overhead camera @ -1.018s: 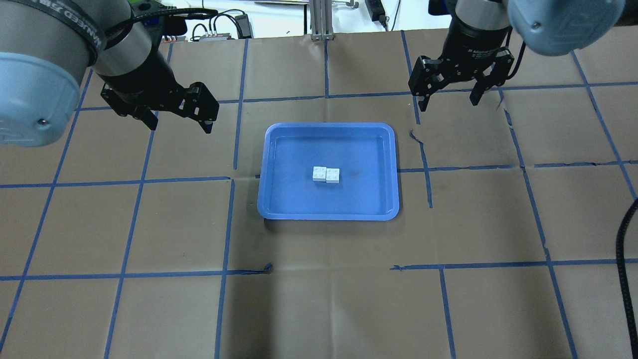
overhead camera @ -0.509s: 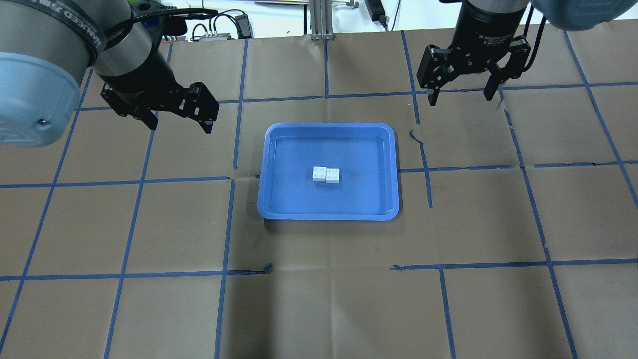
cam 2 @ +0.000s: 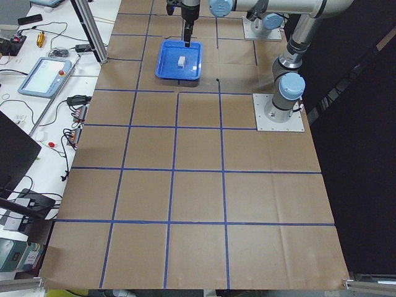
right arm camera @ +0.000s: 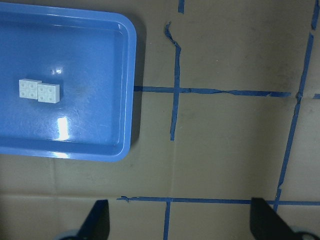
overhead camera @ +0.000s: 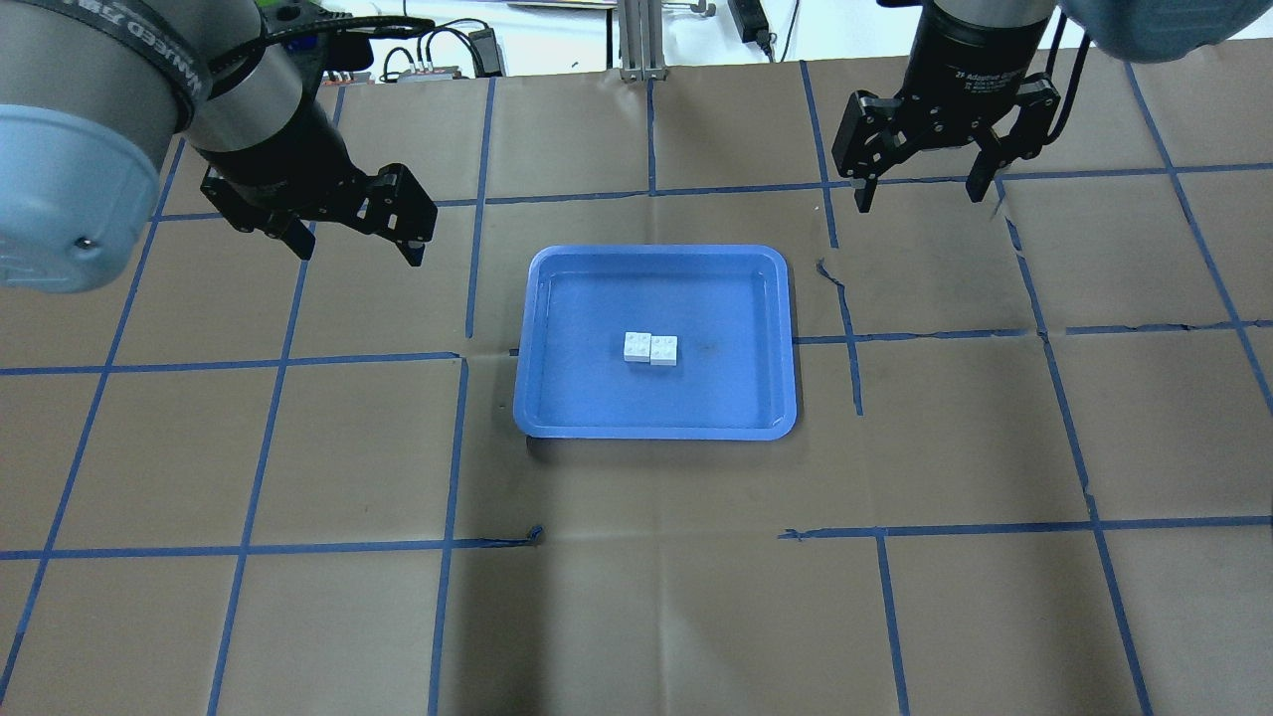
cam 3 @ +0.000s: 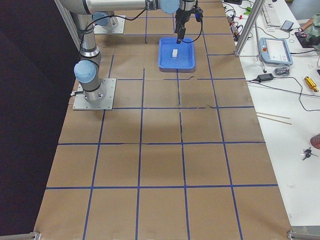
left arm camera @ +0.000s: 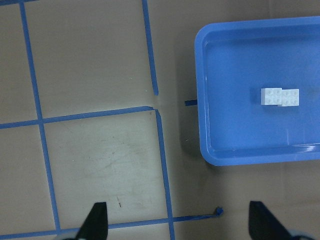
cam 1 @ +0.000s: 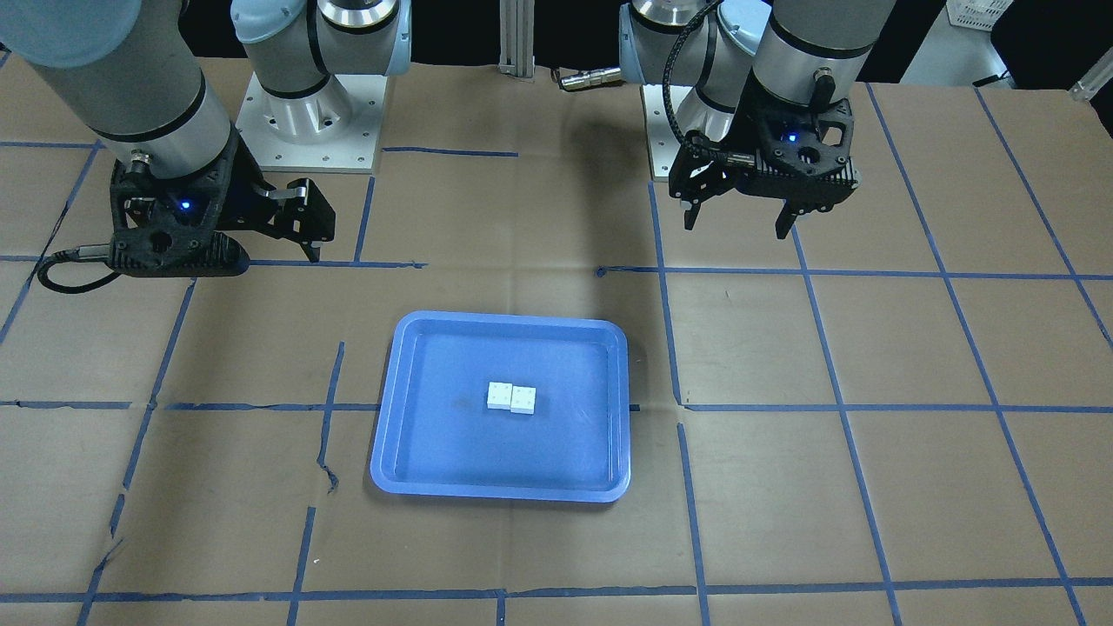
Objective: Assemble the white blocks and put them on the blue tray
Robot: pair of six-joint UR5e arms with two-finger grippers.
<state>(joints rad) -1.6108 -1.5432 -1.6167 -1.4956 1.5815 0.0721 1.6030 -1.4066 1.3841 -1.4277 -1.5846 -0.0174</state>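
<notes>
Black fingers of the left pincer (overhead camera: pixel 358 249) stand wide apart in the upper left of the overhead frame, and we see nothing between them. It hangs above the brown bench (overhead camera: pixel 636 617), to the left of the tray (overhead camera: pixel 597 408) and apart from it. The right pincer (overhead camera: pixel 920 197) is in the upper right of that frame, its fingers likewise spread and empty, beyond the tray's upper right corner and clear of it. From the left wrist camera we see two fingertips (left arm camera: pixel 97 222) at the bottom edge, with only bench and blue tape (left arm camera: pixel 164 170) between them and the tray at the frame's right. From the right wrist camera the tray fills the upper left. In the overhead frame the tray lies flat near the middle. Inside it, near its centre, we find the blocks (overhead camera: pixel 650 348), studs up, side by side and touching, the right one sitting slightly lower in the frame. Neither pincer touches them. The tape marks a grid across the bench.
</notes>
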